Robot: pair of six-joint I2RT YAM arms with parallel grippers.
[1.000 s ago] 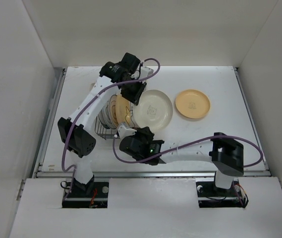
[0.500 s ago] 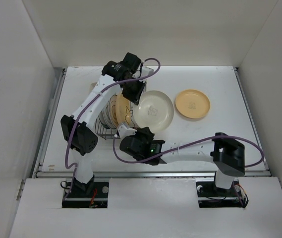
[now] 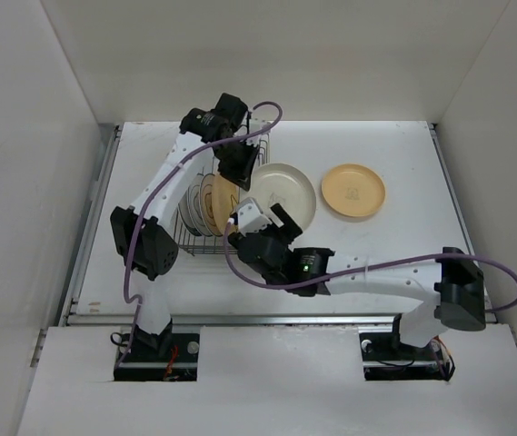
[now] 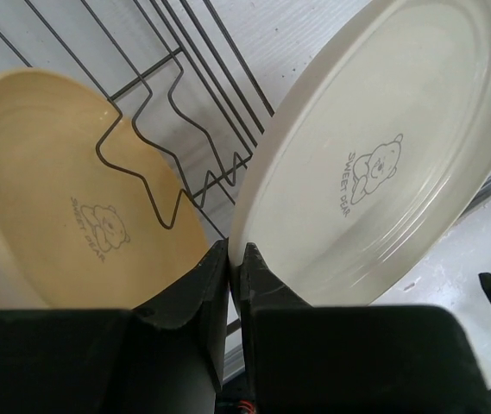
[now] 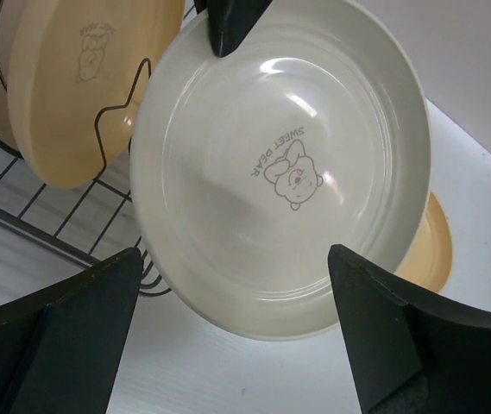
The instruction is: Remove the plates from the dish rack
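Right gripper (image 5: 235,257) now off cream plate (image 5: 331,112)

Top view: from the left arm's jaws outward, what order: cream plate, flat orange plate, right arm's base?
1. Cream plate, pinched by the left gripper.
2. Orange plate, flat, farther right.
3. Right arm's base, near edge.

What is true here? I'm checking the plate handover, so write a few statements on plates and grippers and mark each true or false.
The left gripper is shut on the cream plate's rim. True.
The right gripper is clamped on that plate. False: its jaws stand wide open.
A tan plate lies flat on the table. True.
The dish rack holds no plates. False: several stand in it.
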